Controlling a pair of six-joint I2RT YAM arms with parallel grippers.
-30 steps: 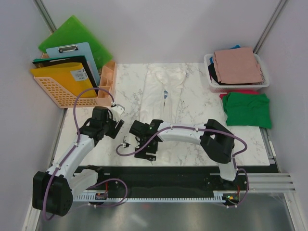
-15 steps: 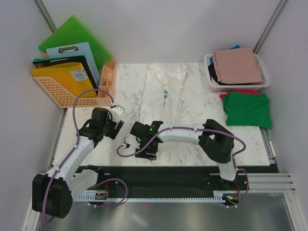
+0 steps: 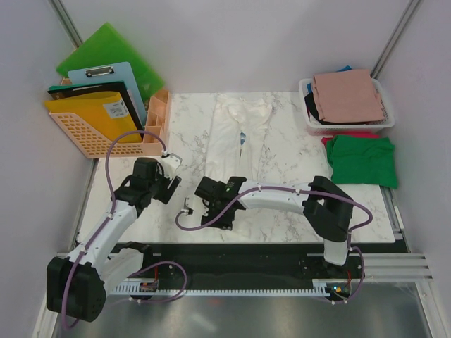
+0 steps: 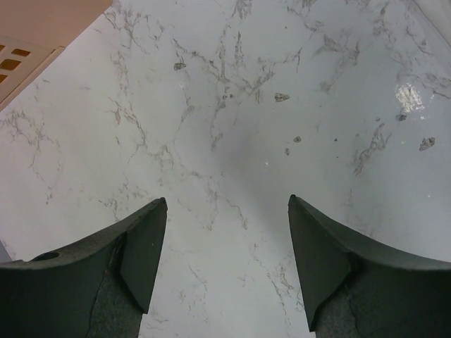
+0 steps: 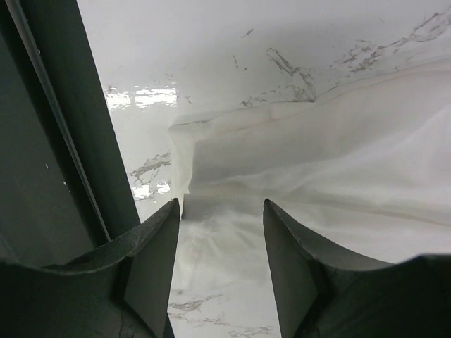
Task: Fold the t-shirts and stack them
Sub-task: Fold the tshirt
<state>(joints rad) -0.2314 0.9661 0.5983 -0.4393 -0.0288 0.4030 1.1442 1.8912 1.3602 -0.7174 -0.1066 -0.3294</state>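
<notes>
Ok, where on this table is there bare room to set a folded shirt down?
Two bare marble patches: one between the peach file rack and the cream-white t-shirt, under the open left fingers; one between that shirt and the green t-shirt, crossed nearer by the right arm. The basket corner is crowded.

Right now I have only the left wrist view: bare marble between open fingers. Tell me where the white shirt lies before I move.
Observer: The cream-white t-shirt lies lengthwise mid-table, to the right of your left gripper.
Operator: Report the right arm.
Observer: The right gripper is at the shirt's near hem, jaws apart astride its corner, not pinching it.
Operator: Name what is folded.
Observer: A green t-shirt lies folded at the table's right side, just in front of the basket.
</notes>
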